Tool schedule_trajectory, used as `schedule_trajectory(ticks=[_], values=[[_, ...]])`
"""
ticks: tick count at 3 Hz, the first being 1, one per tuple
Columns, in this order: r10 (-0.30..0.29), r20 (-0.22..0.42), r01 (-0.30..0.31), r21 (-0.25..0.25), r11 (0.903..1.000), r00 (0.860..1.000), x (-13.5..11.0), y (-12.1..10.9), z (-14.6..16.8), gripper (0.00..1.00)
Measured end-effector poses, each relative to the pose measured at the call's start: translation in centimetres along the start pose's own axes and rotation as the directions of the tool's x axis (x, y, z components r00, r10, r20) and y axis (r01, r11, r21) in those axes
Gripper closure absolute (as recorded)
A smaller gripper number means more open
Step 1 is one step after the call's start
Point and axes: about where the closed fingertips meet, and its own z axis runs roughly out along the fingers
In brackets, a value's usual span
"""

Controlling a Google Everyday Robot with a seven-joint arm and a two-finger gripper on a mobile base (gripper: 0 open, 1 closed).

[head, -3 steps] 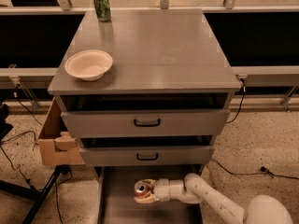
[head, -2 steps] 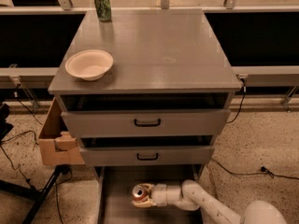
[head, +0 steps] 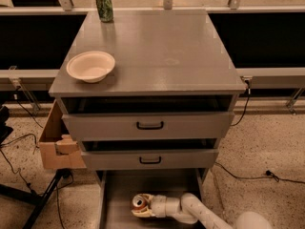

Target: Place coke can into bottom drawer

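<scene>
The coke can (head: 139, 202), red with a silver top, is held in my gripper (head: 141, 207) low inside the pulled-out bottom drawer (head: 114, 194), a shallow grey tray under the two upper drawers. My white arm (head: 190, 211) reaches in from the lower right. The gripper is shut on the can, with cream fingers wrapped around its sides. The can stands upright near the drawer's middle; I cannot tell whether it touches the drawer floor.
A cream bowl (head: 90, 66) and a green can (head: 104, 5) sit on the grey cabinet top (head: 162, 51). Two upper drawers with black handles (head: 149, 125) are slightly open. A cardboard box (head: 55, 144) hangs at the cabinet's left. Cables lie on the floor.
The gripper with the coke can has moved a little lower and to the left inside the bottom drawer.
</scene>
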Motion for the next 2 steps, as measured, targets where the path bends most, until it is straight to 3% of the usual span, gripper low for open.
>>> schedule_trajectory(ticks=[2], values=[[0.002,0.002,-0.002,-0.006,1.0000,1.000,-0.03,0.24,0.36,0.50]])
